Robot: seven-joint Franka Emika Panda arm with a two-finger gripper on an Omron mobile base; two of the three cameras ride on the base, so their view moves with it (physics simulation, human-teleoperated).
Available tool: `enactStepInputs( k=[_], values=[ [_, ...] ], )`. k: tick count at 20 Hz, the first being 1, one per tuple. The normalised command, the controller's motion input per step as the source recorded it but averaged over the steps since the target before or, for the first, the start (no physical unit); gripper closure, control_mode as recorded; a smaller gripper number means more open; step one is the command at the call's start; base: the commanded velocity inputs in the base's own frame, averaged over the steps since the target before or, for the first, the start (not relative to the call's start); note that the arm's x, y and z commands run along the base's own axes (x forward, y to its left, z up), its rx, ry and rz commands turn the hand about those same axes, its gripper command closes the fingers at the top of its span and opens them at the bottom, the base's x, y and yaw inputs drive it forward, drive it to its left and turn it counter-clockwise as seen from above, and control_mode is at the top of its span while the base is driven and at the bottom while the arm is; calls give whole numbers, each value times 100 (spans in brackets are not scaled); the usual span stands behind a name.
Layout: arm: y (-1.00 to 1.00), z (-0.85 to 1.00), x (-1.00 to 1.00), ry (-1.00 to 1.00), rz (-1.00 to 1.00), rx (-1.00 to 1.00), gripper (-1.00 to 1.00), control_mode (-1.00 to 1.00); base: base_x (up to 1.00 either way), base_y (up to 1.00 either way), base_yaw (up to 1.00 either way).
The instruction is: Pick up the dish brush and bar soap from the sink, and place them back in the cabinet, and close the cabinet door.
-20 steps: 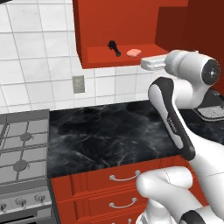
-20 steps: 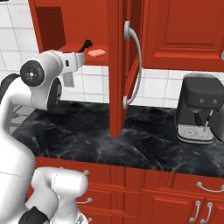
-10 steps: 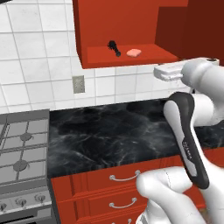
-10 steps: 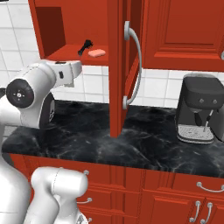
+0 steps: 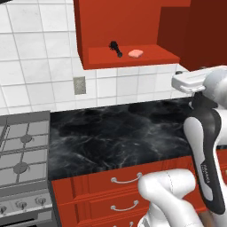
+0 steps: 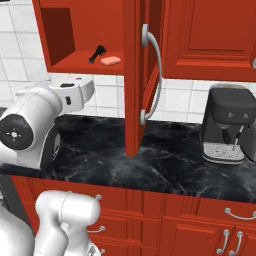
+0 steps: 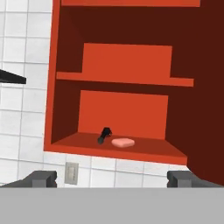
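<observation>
Spread wide and empty, the tool (image 7: 111, 178) is seen in the hand view pointed at the tall glossy red wall cabinet (image 7: 65, 87), its two dark fingertips (image 7: 41, 178) standing far apart. On the cabinet's bottom shelf the small all-black dish brush (image 7: 104, 135) and the flat salmon-pink bar soap (image 7: 123, 142) lie just beside each other; the shelf above them is bare.

From the left base view, the brush (image 5: 115, 48) and soap (image 5: 135, 53) are seen on the same lowest shelf, above the black marble worktop (image 5: 119, 137).

From the right base view, the red raised-panel cabinet door (image 6: 134, 75) with its long silver bar handle (image 6: 152, 75) is seen swung open, edge-on, right of the brush (image 6: 97, 53) and soap (image 6: 111, 60).
</observation>
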Motion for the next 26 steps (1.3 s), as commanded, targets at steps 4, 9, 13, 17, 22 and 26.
enactStepInputs(
  k=[4,9,13,17,22,26],
  values=[
    [-21,0,-47,-2,0,0,-100,-100,0,0,0],
    [-17,0,-46,-2,-1,0,-100,-100,0,0,0],
    [-8,0,-41,-1,-3,0,-100,-100,0,0,0],
    [-2,0,-39,-1,-3,0,-100,-100,0,0,0],
    [0,0,-31,0,-6,0,-100,-100,0,0,0],
    [-2,0,-26,-1,-5,0,-100,-100,0,0,0]
  ],
)
